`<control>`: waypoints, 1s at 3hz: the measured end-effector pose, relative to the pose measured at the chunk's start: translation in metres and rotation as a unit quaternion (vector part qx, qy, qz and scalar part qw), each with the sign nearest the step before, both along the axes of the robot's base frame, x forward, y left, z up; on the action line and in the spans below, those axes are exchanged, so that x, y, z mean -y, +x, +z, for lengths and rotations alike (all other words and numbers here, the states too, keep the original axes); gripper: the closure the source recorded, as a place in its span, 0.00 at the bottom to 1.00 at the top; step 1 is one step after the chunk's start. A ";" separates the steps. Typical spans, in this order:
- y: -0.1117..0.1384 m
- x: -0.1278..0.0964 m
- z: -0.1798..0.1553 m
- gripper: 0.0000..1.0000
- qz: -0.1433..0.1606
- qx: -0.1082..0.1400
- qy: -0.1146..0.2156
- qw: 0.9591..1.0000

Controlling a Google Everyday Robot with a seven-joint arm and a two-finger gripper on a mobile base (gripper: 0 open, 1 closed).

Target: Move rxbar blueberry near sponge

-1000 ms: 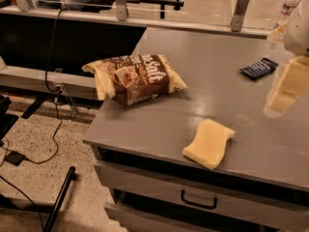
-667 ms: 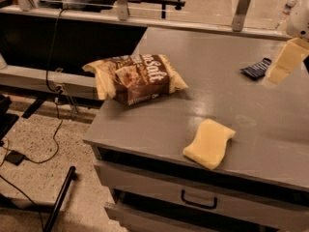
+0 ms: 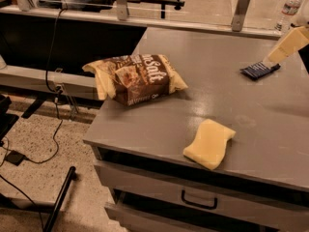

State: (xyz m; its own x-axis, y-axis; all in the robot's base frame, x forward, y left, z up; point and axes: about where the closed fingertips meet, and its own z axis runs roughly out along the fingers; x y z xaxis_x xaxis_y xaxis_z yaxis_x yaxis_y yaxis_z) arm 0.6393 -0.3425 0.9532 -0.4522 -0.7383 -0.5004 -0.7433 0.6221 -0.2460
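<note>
The rxbar blueberry (image 3: 259, 70), a small flat dark navy wrapper, lies at the far right of the grey table (image 3: 159, 124). The pale yellow sponge (image 3: 209, 143) lies near the table's front edge, well apart from the bar. My gripper (image 3: 271, 58) comes in from the upper right edge of the view, tilted down to the left. I cannot tell whether its tip touches the bar.
A large brown-and-cream chip bag (image 3: 137, 79) lies at the table's left side. A water bottle (image 3: 289, 6) stands behind the table at the top right. A drawer with a black handle (image 3: 199, 202) is below the front edge. Cables run over the floor at the left.
My gripper has moved back across the table's right side, from in front of the bar to a place over the table near its far right end. The bar, sponge and bag have not moved.
</note>
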 end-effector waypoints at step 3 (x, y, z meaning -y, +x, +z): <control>0.048 0.060 -0.003 0.00 -0.094 0.125 0.080 0.985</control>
